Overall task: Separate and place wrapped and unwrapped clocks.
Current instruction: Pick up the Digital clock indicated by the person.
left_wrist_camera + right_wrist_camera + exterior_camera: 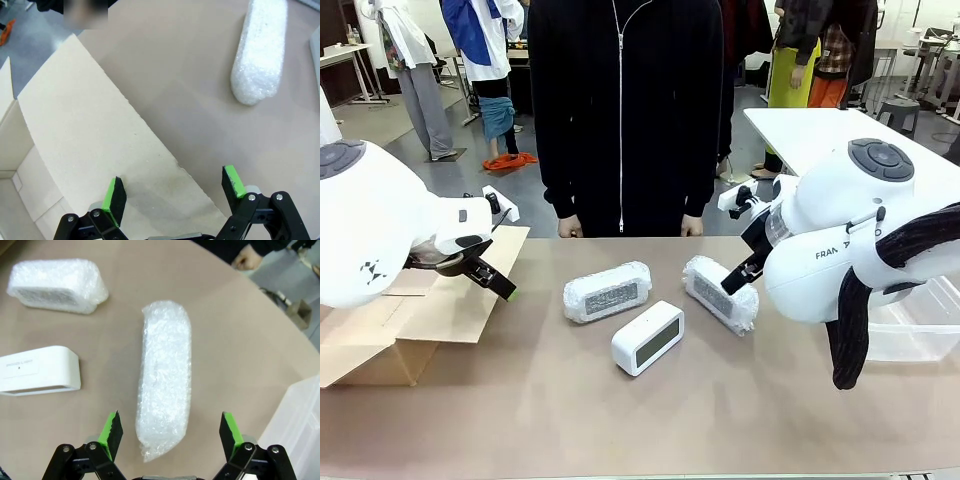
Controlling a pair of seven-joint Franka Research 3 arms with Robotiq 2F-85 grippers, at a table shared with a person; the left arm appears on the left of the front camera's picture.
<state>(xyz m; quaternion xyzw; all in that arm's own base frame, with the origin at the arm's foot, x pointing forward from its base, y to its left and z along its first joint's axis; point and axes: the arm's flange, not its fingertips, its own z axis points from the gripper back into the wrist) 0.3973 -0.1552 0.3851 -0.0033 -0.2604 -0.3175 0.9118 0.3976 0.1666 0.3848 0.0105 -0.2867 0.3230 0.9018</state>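
Slanting under right pincer (170,426), wrapped clock (165,371)

The left arm (370,230) and right arm (840,250) are showing glossy white rounded shells. The right one is wearing grey lettering, a dark round cap (880,158) and a black braided cable sleeve (850,330). The left end effector (173,192) and right end effector (170,432) are showing black links, silver screws and green pads (110,429). The person (625,110) is wearing a black zip-up jacket.

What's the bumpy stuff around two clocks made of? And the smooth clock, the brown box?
The wrapping looks like bubble wrap: shiny whitish plastic film, pebbled with bubbles. The bare clock seems hard plastic: smooth white shell. The box looks like cardboard: dull tan, folded flaps.
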